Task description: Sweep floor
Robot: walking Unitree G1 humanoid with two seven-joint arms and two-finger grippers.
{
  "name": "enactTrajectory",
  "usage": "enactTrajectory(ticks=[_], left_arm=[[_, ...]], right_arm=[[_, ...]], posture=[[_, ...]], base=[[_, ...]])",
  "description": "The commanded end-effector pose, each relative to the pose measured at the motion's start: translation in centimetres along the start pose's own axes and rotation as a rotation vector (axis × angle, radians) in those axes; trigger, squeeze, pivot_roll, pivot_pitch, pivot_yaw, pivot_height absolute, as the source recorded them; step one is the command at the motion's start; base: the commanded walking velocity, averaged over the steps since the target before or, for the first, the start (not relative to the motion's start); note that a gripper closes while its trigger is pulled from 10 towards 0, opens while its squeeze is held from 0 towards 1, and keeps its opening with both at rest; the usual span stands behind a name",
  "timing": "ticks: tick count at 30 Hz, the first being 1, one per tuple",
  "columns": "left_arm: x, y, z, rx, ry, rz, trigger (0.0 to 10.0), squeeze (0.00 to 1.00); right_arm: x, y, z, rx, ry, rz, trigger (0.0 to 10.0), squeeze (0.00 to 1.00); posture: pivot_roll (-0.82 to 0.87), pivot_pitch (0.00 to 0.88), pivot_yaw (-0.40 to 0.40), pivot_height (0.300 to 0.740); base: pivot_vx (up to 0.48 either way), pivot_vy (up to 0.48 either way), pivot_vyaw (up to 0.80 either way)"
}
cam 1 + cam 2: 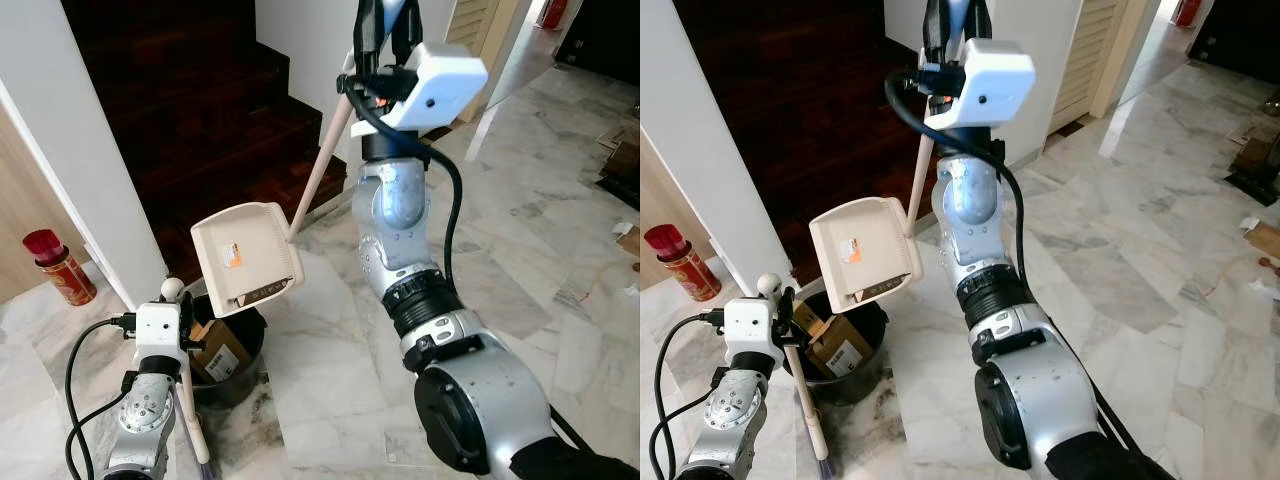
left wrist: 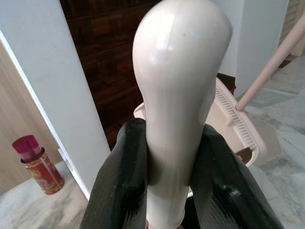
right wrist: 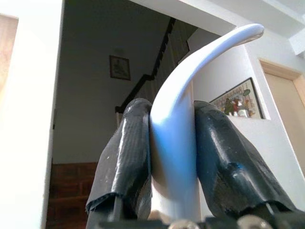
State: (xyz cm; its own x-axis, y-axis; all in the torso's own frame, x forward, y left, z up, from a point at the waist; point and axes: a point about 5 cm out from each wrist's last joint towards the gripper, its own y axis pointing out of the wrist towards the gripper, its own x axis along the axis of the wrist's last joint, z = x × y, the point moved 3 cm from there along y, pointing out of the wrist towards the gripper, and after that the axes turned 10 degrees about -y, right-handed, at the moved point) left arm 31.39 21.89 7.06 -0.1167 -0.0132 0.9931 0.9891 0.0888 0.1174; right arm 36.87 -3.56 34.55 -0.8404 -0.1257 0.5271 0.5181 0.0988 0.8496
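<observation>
Your right gripper (image 3: 171, 157) clamps the cream dustpan's (image 1: 245, 258) pale handle; your left gripper (image 2: 176, 191) grips the glossy cream broom handle (image 2: 178, 95).

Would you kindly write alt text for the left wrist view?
The left gripper clamps its two black fingers around a cream broom handle with a rounded top. Behind it are a cream dustpan, a white wall, dark wooden stairs and a red can on the marble floor.

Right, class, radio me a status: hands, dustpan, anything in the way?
Right hand shut on dustpan handle. Left hand shut on broom handle. Dustpan tipped over black bin. Nothing blocking.
</observation>
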Motion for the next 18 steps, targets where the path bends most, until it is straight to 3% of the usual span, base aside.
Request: enactTrajectory(ticks=[1, 10, 18], left_arm=[[0.6, 0.1, -0.4, -0.018, 0.003, -0.033, 10.0, 0.00], [0.6, 0.1, -0.5, -0.025, 0.007, -0.033, 10.0, 0.00], [0.5, 0.0, -0.8, -0.036, 0.009, -0.032, 10.0, 0.00]], right_arm=[[2.2, 0.7, 0.5, 0.003, 0.029, -0.111, 10.0, 0.00], [3.6, -0.8, 3.0, 0.073, 0.082, -0.175, 10.0, 0.00], [3.9, -2.0, 4.5, 0.123, 0.116, -0.167, 10.0, 0.00]], posture=[[0.08, 0.047, -0.074, 0.740], [0.08, 0.048, -0.073, 0.740], [0.08, 0.044, -0.074, 0.740]], base=[[0.000, 0.000, 0.00], [0.000, 0.000, 0.00], [0.000, 0.000, 0.00]])
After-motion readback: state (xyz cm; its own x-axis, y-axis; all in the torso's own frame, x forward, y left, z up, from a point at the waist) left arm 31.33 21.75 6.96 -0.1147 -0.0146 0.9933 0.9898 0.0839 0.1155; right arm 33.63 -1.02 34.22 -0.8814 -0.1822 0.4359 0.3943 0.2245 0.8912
